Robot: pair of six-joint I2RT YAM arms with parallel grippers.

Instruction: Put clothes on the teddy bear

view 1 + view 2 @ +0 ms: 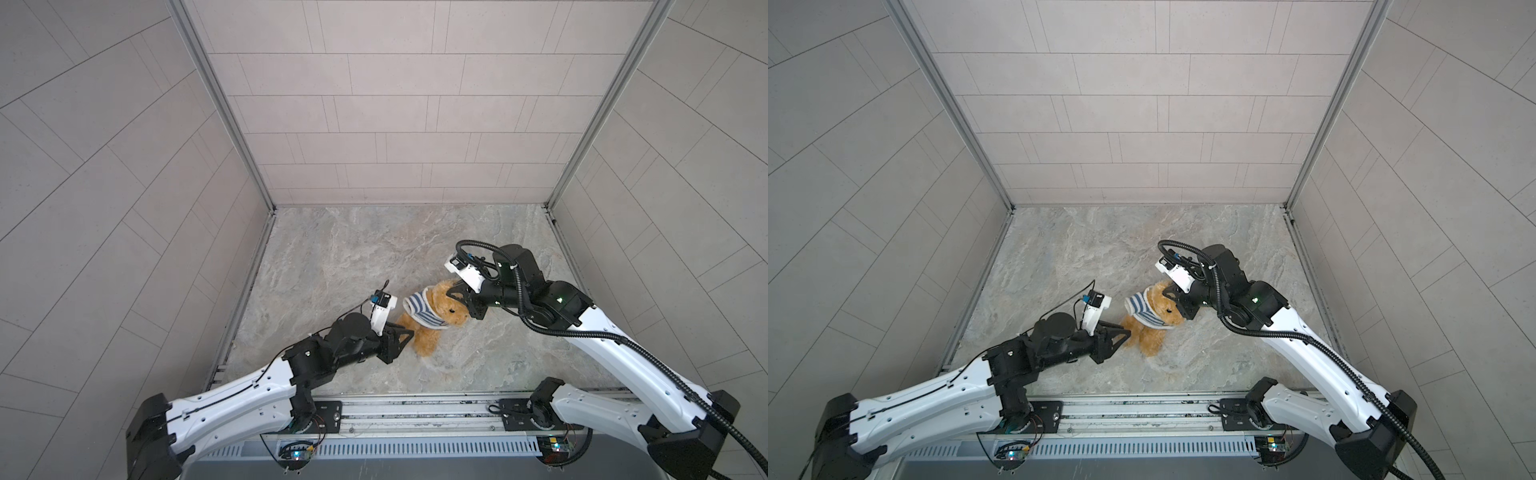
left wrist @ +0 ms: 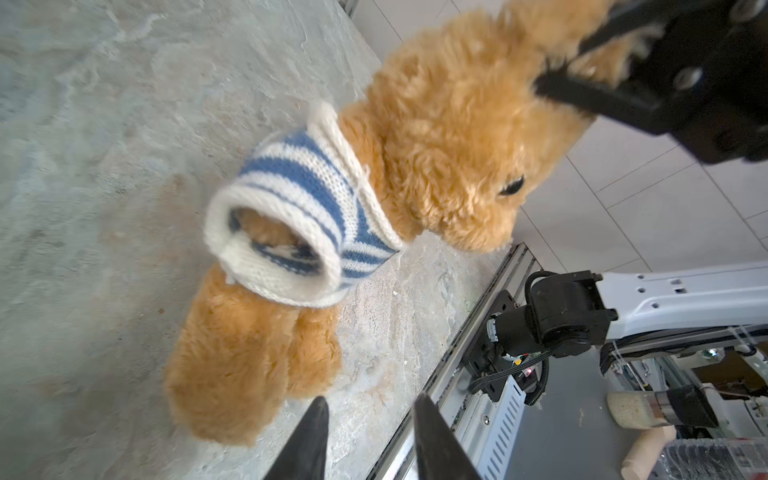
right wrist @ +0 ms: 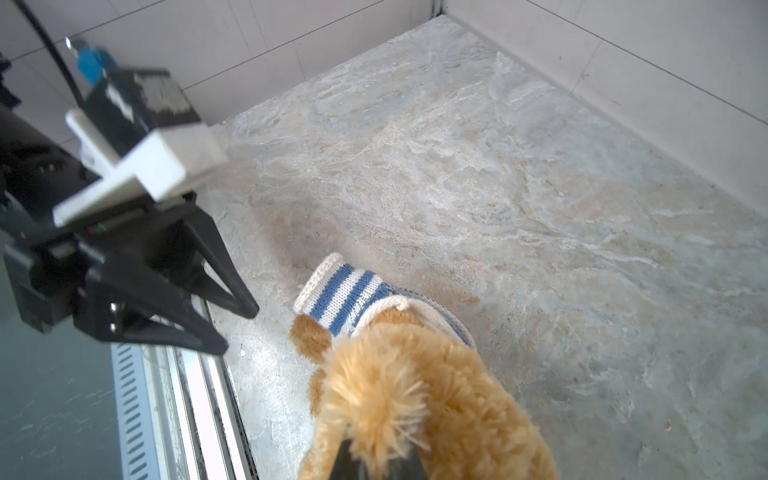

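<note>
Left claw (image 1: 409,332), per my monitor, had black jaws apart, empty, just beside the legs of the fluffy golden-brown plush teddy bear (image 1: 446,309), mid-table on the grey marbled surface (image 1: 374,257), blue-and-white striped knitted shirt (image 1: 419,311) bunched round its upper body. Right claw (image 1: 459,297) was clamped on its head fur.

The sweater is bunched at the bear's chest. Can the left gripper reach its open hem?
Probably yes. The left gripper is open and empty, just short of the teddy bear's legs; the sweater's hem faces it, unobstructed. The right gripper pinches the head's far side, out of the way.
</note>
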